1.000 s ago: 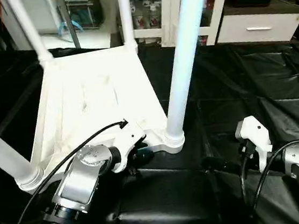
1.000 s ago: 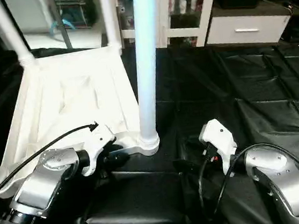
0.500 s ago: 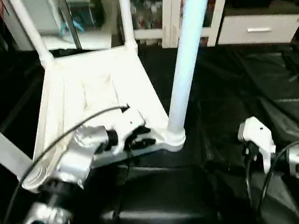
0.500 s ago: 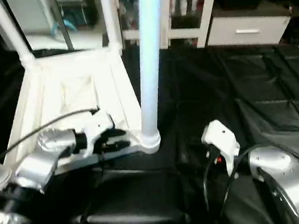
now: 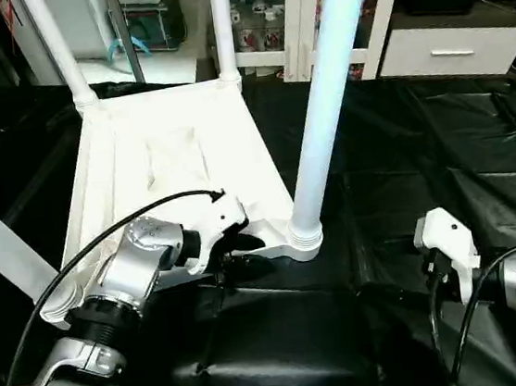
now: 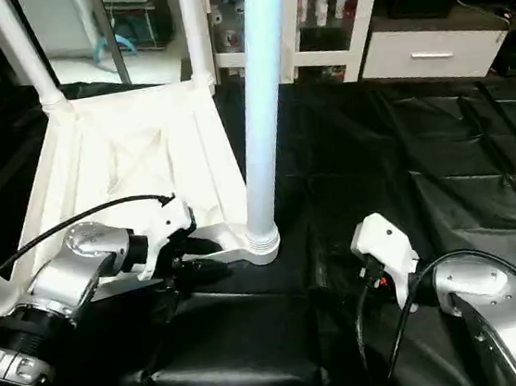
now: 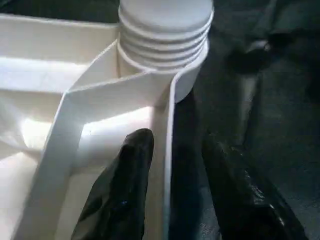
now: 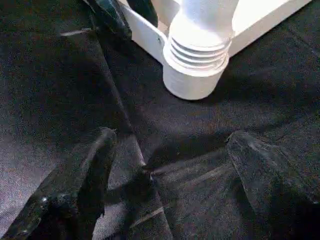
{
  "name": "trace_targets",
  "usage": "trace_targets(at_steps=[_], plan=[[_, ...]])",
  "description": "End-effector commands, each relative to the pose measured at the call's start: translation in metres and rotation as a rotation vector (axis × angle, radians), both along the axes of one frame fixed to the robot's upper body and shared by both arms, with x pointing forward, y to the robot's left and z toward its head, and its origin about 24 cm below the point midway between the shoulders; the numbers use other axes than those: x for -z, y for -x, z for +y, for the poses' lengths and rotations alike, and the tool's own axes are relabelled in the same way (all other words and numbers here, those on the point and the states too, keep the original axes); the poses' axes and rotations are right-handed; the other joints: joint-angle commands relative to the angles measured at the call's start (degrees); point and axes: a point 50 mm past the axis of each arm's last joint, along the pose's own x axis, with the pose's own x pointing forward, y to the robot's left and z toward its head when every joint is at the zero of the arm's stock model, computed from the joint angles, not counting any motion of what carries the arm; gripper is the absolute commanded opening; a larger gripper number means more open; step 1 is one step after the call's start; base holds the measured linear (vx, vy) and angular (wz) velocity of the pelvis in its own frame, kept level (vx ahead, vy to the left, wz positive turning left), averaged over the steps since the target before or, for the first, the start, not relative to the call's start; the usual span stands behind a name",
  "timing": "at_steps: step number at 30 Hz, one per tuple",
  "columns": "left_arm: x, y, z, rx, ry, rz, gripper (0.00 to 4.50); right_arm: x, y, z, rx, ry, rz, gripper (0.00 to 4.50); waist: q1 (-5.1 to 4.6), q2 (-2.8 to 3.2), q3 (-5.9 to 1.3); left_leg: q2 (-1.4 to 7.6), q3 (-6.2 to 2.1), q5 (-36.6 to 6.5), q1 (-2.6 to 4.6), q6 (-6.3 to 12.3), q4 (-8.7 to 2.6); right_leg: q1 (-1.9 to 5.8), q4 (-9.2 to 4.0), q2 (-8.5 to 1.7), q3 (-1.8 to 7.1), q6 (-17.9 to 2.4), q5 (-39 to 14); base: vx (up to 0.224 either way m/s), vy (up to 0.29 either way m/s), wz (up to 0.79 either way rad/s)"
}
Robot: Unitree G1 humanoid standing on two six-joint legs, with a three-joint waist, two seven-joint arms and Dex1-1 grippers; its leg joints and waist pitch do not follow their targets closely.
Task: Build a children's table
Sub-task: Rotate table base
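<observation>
The children's table (image 5: 176, 165) is lying upside down on the black sheet (image 5: 440, 154), all four legs (image 5: 327, 101) seemingly fitted, so assembly is judged nearly done. Its near rim is being straddled by the left gripper (image 7: 172, 187); the right gripper (image 8: 170, 170) is being held spread, empty.

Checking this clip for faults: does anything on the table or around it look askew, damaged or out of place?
Nothing stands out. The children's table lies upside down on the black sheet, its legs standing seated in the corner sockets. The left end effector straddles the tabletop's near edge wall by the near leg; the right end effector waits open above the sheet.
</observation>
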Motion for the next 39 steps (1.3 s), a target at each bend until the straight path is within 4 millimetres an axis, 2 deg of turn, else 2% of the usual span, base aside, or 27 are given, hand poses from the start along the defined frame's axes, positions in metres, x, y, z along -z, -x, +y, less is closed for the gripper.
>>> trace_targets(at_steps=[1, 3, 8, 9, 10, 11, 12, 13, 14, 16, 22, 29, 33, 35, 37, 39], plan=[[0.004, -0.007, 0.001, -0.041, -0.062, -0.041, 1.91, -0.004, -0.001, 0.003, -0.03, 0.008, -0.02, 3.89, 0.09, -0.88, -3.4, 4.63, -1.54, -1.36, -0.39, 6.49, -4.36, 3.48, -3.17, -4.4, 2.99, -15.7, -6.21, 0.0, 0.0, 0.0], [0.005, -0.01, 0.0, -0.063, -0.078, -0.067, 1.91, -0.005, -0.002, 0.004, -0.037, 0.004, -0.023, 3.89, 0.23, -0.87, -3.2, 4.63, -1.52, -3.48, -0.19, 5.72, -4.53, 3.42, -3.68, -4.5, 2.99, -14.72, -9.93, 0.0, 0.0, 0.0], [0.007, -0.009, -0.004, -0.025, -0.089, -0.048, 1.91, -0.005, -0.004, 0.006, -0.037, -0.002, -0.025, 3.89, 0.21, -0.71, -3.01, 4.72, -1.7, -6.16, -0.25, 3.6, -5.0, 3.46, -4.03, -4.57, 3.1, -12.93, -13.98, 0.0, 0.0, 0.0], [0.008, -0.008, -0.004, -0.015, -0.096, -0.046, 1.91, -0.005, -0.005, 0.006, -0.037, -0.002, -0.026, 3.89, 0.22, -0.53, -3.07, 4.75, -1.73, -5.95, -0.17, 3.5, -5.01, 3.37, -3.99, -4.54, 3.11, -12.9, -13.31, 0.0, 0.0, 0.0], [0.008, -0.008, -0.004, -0.014, -0.096, -0.046, 1.91, -0.005, -0.005, 0.006, -0.037, -0.002, -0.026, 3.89, 0.18, -0.61, -3.04, 4.68, -1.67, -5.98, -0.2, 3.54, -4.99, 3.33, -4.06, -4.46, 3.11, -12.86, -13.11, 0.0, 0.0, 0.0], [0.01, -0.008, -0.003, 0.009, -0.119, -0.046, 1.73, -0.005, -0.005, 0.006, -0.037, -0.002, -0.027, 3.89, 0.21, -0.7, -3.09, 4.64, -1.67, -5.91, -0.18, 3.56, -5.0, 3.36, -3.99, -4.44, 3.1, -12.93, -12.61, 0.0, 0.0, 0.0], [0.01, -0.007, -0.003, 0.018, -0.129, -0.047, 1.73, -0.005, -0.005, 0.006, -0.036, -0.002, -0.028, 3.89, 0.25, -0.43, -3.09, 4.64, -1.72, -5.78, -0.21, 3.62, -5.02, 3.37, -4.01, -4.47, 3.14, -12.85, -12.47, 0.0, 0.0, 0.0], [0.011, -0.006, -0.001, 0.037, -0.153, -0.047, 1.53, -0.005, -0.005, 0.007, -0.036, -0.003, -0.028, 3.89, 0.21, -0.58, -3.13, 4.75, -1.73, -5.47, -0.24, 3.6, -5.02, 3.41, -3.89, -4.51, 3.12, -13.05, -11.59, 0.0, 0.0, 0.0], [0.011, -0.005, 0.001, 0.052, -0.176, -0.037, 1.46, -0.005, -0.005, 0.006, -0.034, -0.004, -0.029, 3.89, 0.24, -0.25, -3.18, 4.77, -1.8, -5.03, -0.23, 3.58, -5.0, 3.43, -3.68, -4.53, 3.13, -13.34, -10.55, 0.0, 0.0, 0.0], [0.01, -0.005, 0.003, 0.053, -0.19, -0.038, 1.31, -0.005, -0.005, 0.006, -0.033, -0.003, -0.03, 3.89, 0.1, -0.38, -3.22, 4.76, -1.79, -4.79, -0.31, 3.64, -4.97, 3.54, -3.57, -4.48, 3.07, -13.76, -9.31, 0.0, 0.0, 0.0], [0.01, -0.007, 0.007, 0.037, -0.199, -0.035, 0.84, -0.005, -0.005, 0.006, -0.029, -0.004, -0.031, 3.89, 0.07, -0.2, -3.08, 4.77, -1.66, -6.62, -0.16, 3.0, -5.06, 3.45, -3.85, -4.52, 3.12, -14.2, -11.21, 0.0, 0.0, 0.0], [0.009, -0.006, 0.009, 0.025, -0.156, -0.034, 0.16, -0.005, -0.006, 0.005, -0.028, -0.005, -0.033, 3.89, 0.08, -0.36, -3.07, 4.76, -1.68, -6.85, -0.24, 2.7, -5.14, 3.45, -3.84, -4.53, 3.14, -14.01, -11.37, 0.0, 0.0, 0.0], [0.012, -0.006, 0.003, 0.017, -0.131, -0.048, 0.07, -0.006, -0.007, 0.007, -0.03, -0.009, -0.035, 3.89, 0.04, -0.34, -3.06, 4.79, -1.69, -6.59, -0.25, 2.93, -5.14, 3.41, -3.78, -4.49, 3.13, -14.2, -10.61, 0.0, 0.0, 0.0], [0.016, -0.005, 0.002, 0.023, -0.138, -0.048, 0.07, -0.006, -0.007, 0.008, -0.032, -0.01, -0.037, 3.89, 0.08, -0.32, -3.0, 4.72, -1.59, -7.23, -0.21, 2.97, -5.14, 3.4, -4.04, -4.57, 3.19, -13.83, -11.95, 0.0, 0.0, 0.0], [0.021, 0.002, -0.001, 0.066, -0.135, -0.042, 0.07, -0.006, -0.009, 0.007, -0.01, -0.017, -0.05, 3.89, 0.11, -0.19, -2.96, 4.78, -1.63, -8.15, -0.23, 2.69, -5.25, 3.37, -4.24, -4.64, 3.21, -13.19, -13.96, 0.0, 0.0, 0.0], [0.027, 0.01, -0.004, 0.112, -0.139, -0.028, 0.07, -0.006, -0.011, 0.006, 0.009, -0.021, -0.061, 3.89, 0.11, -0.21, -3.08, 4.85, -1.7, -7.66, -0.25, 2.63, -5.28, 3.39, -4.09, -4.64, 3.2, -12.93, -13.58, 0.0, 0.0, 0.0]])
